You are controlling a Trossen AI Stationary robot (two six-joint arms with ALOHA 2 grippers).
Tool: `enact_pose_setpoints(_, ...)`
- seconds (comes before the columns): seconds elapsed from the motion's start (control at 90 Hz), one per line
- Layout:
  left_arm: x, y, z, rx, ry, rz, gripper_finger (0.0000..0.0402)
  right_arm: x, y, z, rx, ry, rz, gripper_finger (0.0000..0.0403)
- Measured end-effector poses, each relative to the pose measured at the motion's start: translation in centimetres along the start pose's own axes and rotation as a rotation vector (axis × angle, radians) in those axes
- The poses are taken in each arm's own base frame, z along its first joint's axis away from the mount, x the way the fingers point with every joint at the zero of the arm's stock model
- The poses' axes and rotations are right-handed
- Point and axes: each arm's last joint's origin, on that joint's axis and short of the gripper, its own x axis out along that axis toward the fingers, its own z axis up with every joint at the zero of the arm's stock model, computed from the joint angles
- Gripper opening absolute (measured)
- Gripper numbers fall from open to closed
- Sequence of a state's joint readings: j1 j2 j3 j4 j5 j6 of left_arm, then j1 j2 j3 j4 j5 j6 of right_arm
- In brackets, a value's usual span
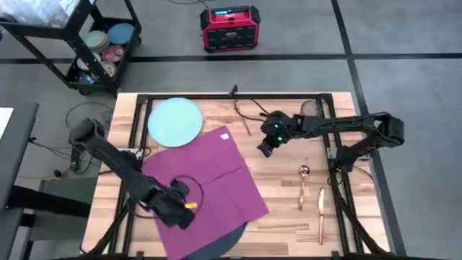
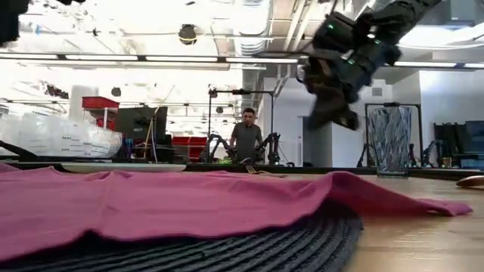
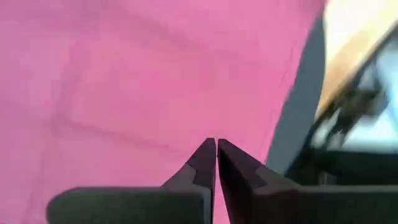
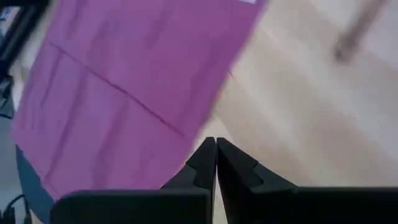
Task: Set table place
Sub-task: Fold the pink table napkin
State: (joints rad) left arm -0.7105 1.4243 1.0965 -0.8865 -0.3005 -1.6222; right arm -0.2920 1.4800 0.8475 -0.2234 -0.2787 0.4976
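Two grippers are in play over the table, and neither holds anything. The left gripper sits at the lower left of the high view, over the napkin; its wrist view shows the fingertips pressed together with only pink cloth beneath, nothing pinched between them. The right gripper hangs in the upper middle of the high view, just right of the napkin's top corner; its fingertips also meet, empty, and the low view shows it well clear of the tabletop.

I judge the step in hand to be arranging the napkin: it lies spread flat and askew across the middle of the high view, covering most of the mat, whose dark rim peeks out at the bottom edge. The plate sits at the upper left, touching the napkin's upper edge and off the mat. The spoon and knife lie side by side at the lower right, well apart from the mat; the tumbler stands at the far right of the low view.

Next move, as I read it: either gripper must open, pinch a napkin edge and draw the cloth off the mat, so the plate can go there.
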Motion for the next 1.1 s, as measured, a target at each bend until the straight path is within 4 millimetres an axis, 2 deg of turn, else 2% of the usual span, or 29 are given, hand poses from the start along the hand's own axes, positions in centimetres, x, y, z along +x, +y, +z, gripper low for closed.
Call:
enact_pose_setpoints(0.089,-0.4,1.4,0.4,-0.063,-0.068,0.077,0.0,1.8,0.3,1.9,-0.031,0.024,0.013,0.0)
enact_pose_setpoints(0.2,0.3,2.4,0.7,-0.126,-0.093,0.143,0.0,4.9,0.5,4.1,-0.055,0.061,0.037,0.0)
enact_pose_setpoints(0.411,1.0,2.8,0.5,-0.173,-0.109,0.129,0.0,9.6,0.3,7.3,-0.08,0.099,0.073,0.0)
enact_pose_setpoints(0.5,1.1,2.8,0.5,-0.185,-0.114,0.126,0.0,11.3,-0.5,8.0,-0.067,0.141,0.072,0.0)
enact_pose_setpoints(0.6,1.1,2.8,0.5,-0.184,-0.114,0.125,0.0,12.9,-1.6,7.7,-0.04,0.207,0.036,0.0)
enact_pose_setpoints(0.711,1.1,2.8,0.5,-0.171,-0.113,0.127,0.0,13.5,-2.6,7.2,-0.018,0.255,0.015,0.0)
enact_pose_setpoints(0.833,1.1,2.8,0.5,-0.161,-0.112,0.127,0.0,13.4,-2.7,6.8,-0.02,0.306,-0.005,0.0)
enact_pose_setpoints(0.989,1.1,2.8,0.5,-0.148,-0.111,0.128,0.0,11.7,-2.4,6.3,-0.047,0.307,-0.074,0.0)
enact_pose_setpoints(1.1,1.1,2.8,0.5,-0.129,-0.109,0.13,0.0,10.4,-3.4,5.5,-0.034,0.332,-0.115,0.0)
